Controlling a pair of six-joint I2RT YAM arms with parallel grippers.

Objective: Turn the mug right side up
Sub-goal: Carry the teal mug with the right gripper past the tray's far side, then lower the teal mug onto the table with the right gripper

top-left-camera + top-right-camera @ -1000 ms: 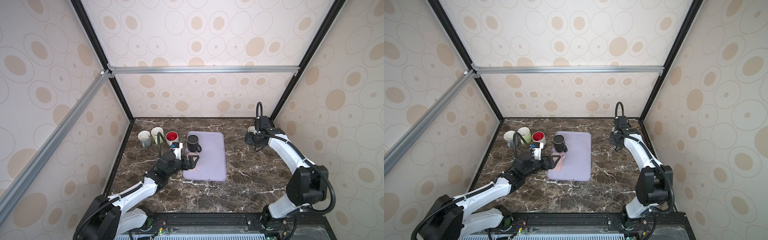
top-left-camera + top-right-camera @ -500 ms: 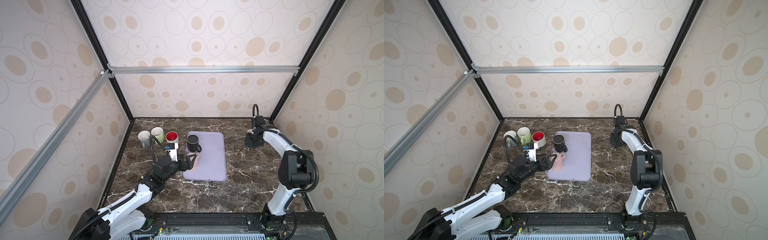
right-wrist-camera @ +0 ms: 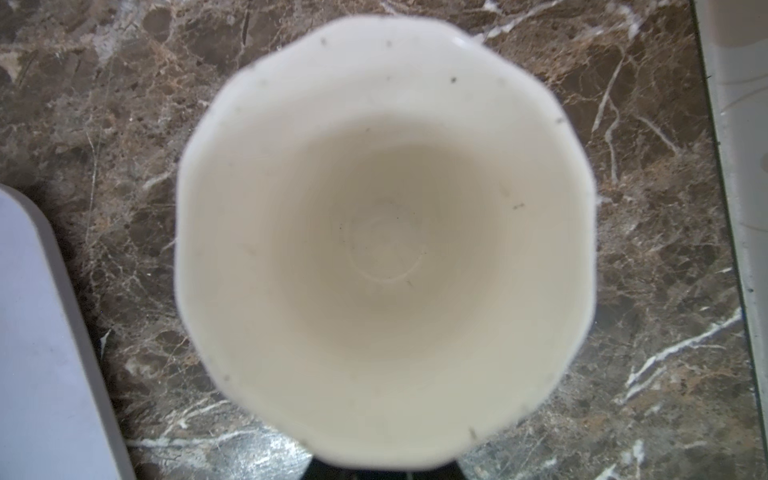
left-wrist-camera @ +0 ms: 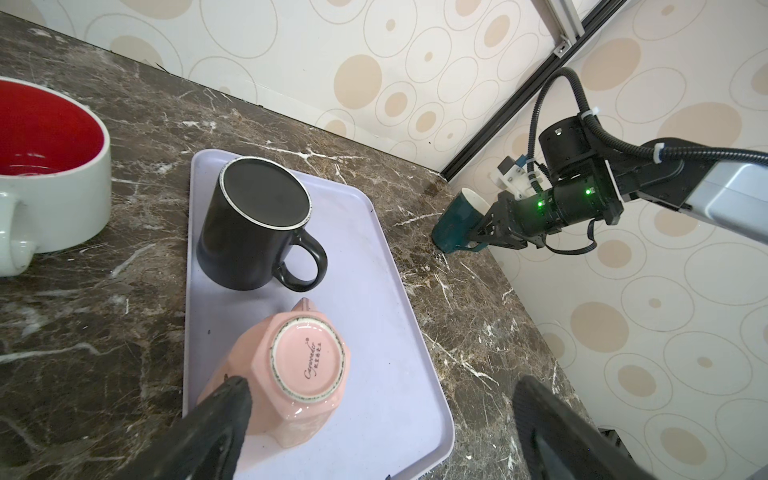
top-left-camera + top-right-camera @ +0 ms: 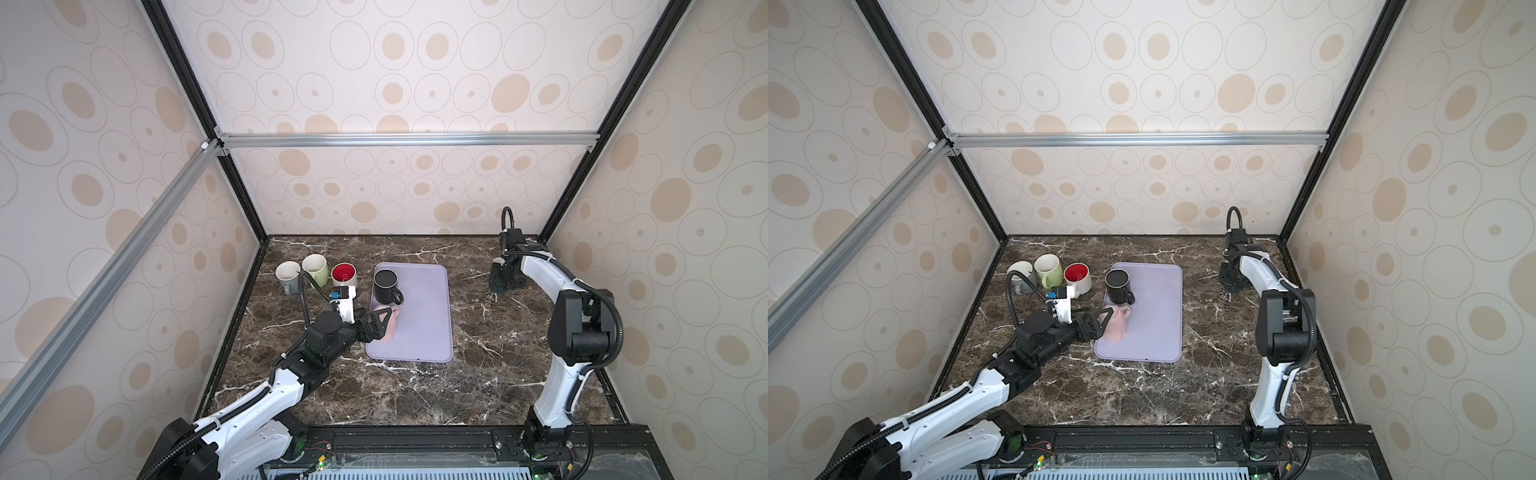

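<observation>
Since the pink mug (image 4: 307, 365) stands base-up on the lilac tray (image 4: 374, 249), directly ahead of the left tool (image 4: 382, 399), the step in hand looks like the grasp before the flip. That tool is spread as wide as it goes. Whether one finger touches the mug's faceted wall or is still short of it I cannot tell, while the opposite one stands well clear.

A good grasp would centre the tool first so both fingers meet the wall together, on the flat facets of the body and not the narrow foot. The handle points away from the tool, toward the black mug (image 4: 249, 232) just beyond, so lift clear before rolling the wrist or the two may knock.

Well off to the side, on the tabletop (image 4: 478, 324), the right tool (image 4: 481, 224) is pinching the handle of a teal mug (image 4: 455, 226), mouth up. Whether its base sits flat I cannot tell; it should before that tool lets go.
</observation>
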